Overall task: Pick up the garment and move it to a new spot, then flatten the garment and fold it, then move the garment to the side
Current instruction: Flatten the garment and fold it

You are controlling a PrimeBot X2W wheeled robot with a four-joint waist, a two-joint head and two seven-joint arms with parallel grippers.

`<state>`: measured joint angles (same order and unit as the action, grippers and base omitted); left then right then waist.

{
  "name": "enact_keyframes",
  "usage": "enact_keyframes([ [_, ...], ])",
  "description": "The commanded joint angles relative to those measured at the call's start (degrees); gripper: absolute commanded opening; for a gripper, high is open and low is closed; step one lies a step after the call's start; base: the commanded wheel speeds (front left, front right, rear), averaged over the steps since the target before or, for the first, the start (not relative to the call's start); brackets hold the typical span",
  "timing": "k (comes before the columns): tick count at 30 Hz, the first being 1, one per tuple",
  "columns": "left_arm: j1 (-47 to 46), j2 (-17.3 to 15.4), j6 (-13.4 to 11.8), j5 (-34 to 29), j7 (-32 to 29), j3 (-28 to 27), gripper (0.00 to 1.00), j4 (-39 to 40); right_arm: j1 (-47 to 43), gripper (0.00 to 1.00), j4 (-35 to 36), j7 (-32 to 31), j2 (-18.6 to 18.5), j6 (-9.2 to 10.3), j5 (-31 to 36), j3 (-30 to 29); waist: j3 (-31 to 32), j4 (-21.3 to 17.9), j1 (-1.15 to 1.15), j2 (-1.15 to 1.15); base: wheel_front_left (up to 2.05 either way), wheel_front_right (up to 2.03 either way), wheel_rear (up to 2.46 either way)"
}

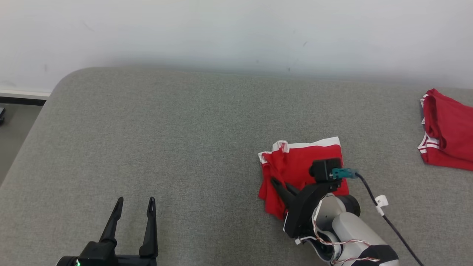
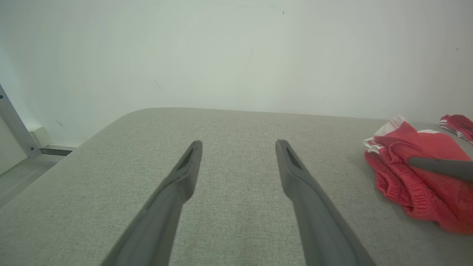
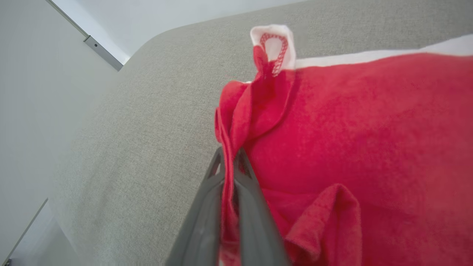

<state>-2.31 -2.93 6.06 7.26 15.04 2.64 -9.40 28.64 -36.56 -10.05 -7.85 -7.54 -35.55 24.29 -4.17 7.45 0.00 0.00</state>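
A red garment [image 1: 295,166] with white trim lies bunched on the grey padded table [image 1: 166,140], right of centre. My right gripper [image 1: 277,183] is shut on a fold at its left edge; the right wrist view shows the red cloth [image 3: 351,129] pinched between the two fingers [image 3: 207,207], gripper [image 3: 229,157] low over the table. My left gripper [image 1: 135,202] stands open at the lower left, apart from the garment, with nothing between its fingers [image 2: 184,173]. In the left wrist view the garment [image 2: 414,177] sits at the right, with a finger of the right gripper [image 2: 439,166] lying across it.
A second red garment with white stripes [image 1: 447,133] lies at the table's right edge. A white wall [image 1: 236,33] runs behind the table. The table's rounded left corner drops to the floor [image 1: 14,129]. A black cable [image 1: 388,218] trails from my right wrist.
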Motion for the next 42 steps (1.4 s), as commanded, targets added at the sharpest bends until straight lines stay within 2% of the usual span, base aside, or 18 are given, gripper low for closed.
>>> enact_keyframes([
  [1, -0.2, 0.1, 0.0, 0.7, 0.2, -0.1, 1.0, -0.1, -0.5, 0.0, -0.1, 0.3, 0.7, 0.14, 0.4, 0.3, 0.0, -0.1, 0.0, 0.0, 0.0, 0.0, 0.0],
  [2, -0.3, 0.1, 0.0, 0.6, 0.2, -0.1, 1.0, -0.1, -0.5, 0.0, -0.4, 0.6, 0.9, 0.14, 0.5, 0.4, -0.1, -0.2, 0.0, 0.0, 0.0, 0.0, 0.0],
  [3, -0.4, 0.1, 0.1, 0.6, 0.2, -0.2, 1.0, -0.2, -0.5, 0.07, -0.8, 0.7, 0.9, 0.14, 0.8, 0.5, 0.0, -0.2, 0.0, 0.0, 0.0, 0.0, 0.0],
  [4, -0.5, 0.1, 0.1, 0.6, 0.2, -0.2, 1.0, -0.3, -0.4, 0.37, -0.5, 1.3, 1.0, 0.14, 1.0, 1.0, 0.0, -0.3, 0.0, 0.0, 0.0, 0.0, 0.0],
  [5, -0.6, 0.1, 0.1, 0.5, 0.2, -0.2, 1.0, -0.4, -0.4, 1.0, -0.5, 1.9, 1.1, 0.15, 0.8, 1.0, 0.0, -0.3, 0.0, 0.0, 0.0, 0.0, 0.0],
  [13, 0.7, 0.1, 0.4, -0.1, 0.2, -1.3, 1.0, -0.5, -1.8, 1.0, 5.7, 10.8, -3.1, 0.15, 1.5, 0.2, 1.3, -1.5, 0.0, 0.0, 0.0, 0.0, 0.0],
  [18, 1.7, 0.1, 0.4, -0.5, 0.2, -2.5, 1.0, 0.0, -4.7, 1.0, 10.0, 15.2, -6.7, 0.15, 2.3, -5.0, 1.9, -2.7, 0.0, 0.0, 0.0, 0.0, 0.0],
  [22, 2.3, 0.1, 0.5, -0.7, 0.2, -3.5, 1.0, 0.3, -7.8, 1.0, 12.1, 16.4, -8.2, 0.15, 3.0, -10.0, 2.1, -3.7, 0.0, 0.0, 0.0, 0.0, 0.0],
  [27, 2.8, 0.1, 0.8, -1.0, 0.2, -4.2, 1.0, 0.4, -11.7, 1.0, 14.2, 16.8, -7.9, 0.15, 4.5, -14.4, 2.5, -4.3, 0.0, 0.0, 0.0, 0.0, 0.0],
  [33, 3.3, 0.1, 0.9, -1.4, 0.2, -4.9, 1.0, 0.4, -16.3, 1.0, 17.2, 20.0, -5.8, 0.14, 7.1, -18.0, 3.5, -5.1, 0.0, 0.0, 0.0, 0.0, 0.0],
  [38, 3.4, 0.1, 1.0, -1.6, 0.2, -5.6, 1.0, 0.5, -18.6, 1.0, 17.9, 20.6, -4.5, 0.15, 8.3, -18.4, 3.9, -5.6, 0.0, 0.0, 0.0, 0.0, 0.0],
  [42, 3.6, 0.1, 1.1, -1.9, 0.2, -5.4, 1.0, 0.2, -18.8, 1.0, 17.8, 18.5, -3.6, 0.15, 9.3, -16.1, 4.2, -5.4, 0.0, 0.0, 0.0, 0.0, 0.0],
])
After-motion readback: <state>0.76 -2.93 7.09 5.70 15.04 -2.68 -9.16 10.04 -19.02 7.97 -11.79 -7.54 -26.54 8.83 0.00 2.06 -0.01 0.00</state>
